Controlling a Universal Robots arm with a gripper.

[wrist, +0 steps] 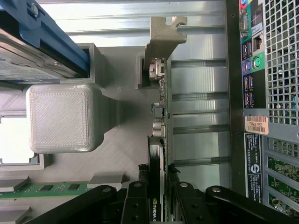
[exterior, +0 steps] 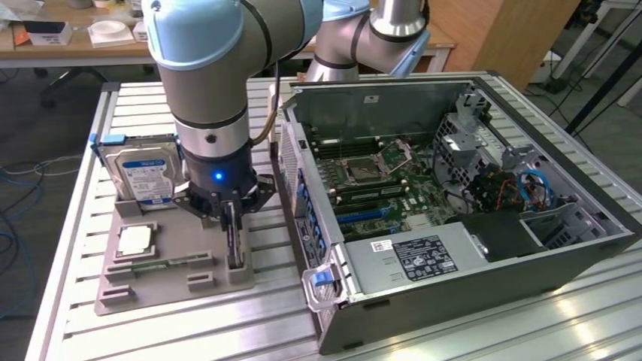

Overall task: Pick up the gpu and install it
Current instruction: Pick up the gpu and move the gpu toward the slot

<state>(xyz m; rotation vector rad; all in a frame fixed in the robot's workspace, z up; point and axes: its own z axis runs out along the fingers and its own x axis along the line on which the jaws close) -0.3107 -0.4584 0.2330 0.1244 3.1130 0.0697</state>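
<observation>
The gpu [exterior: 237, 244] stands on edge in a slot of the grey holder tray [exterior: 150, 293], to the exterior view's left of the open computer case [exterior: 561, 259]. In the wrist view the gpu [wrist: 160, 121] shows edge-on, its silver bracket [wrist: 161, 39] at the far end and its black cooler face between my fingers [wrist: 135, 200]. My gripper [exterior: 234, 218] comes straight down over the card. One jaw of the gripper [wrist: 157, 198] sits on each face of the card, shut on it. The card still rests in its slot.
The tray also holds a hard drive [exterior: 146, 173] standing upright, a processor chip [exterior: 134, 241] and a green memory stick [exterior: 173, 263]. The case's rear panel [wrist: 268, 93] lies close beside the card. The motherboard [exterior: 386, 188] lies exposed inside the case. All of this stands on a slatted metal table [exterior: 201, 331].
</observation>
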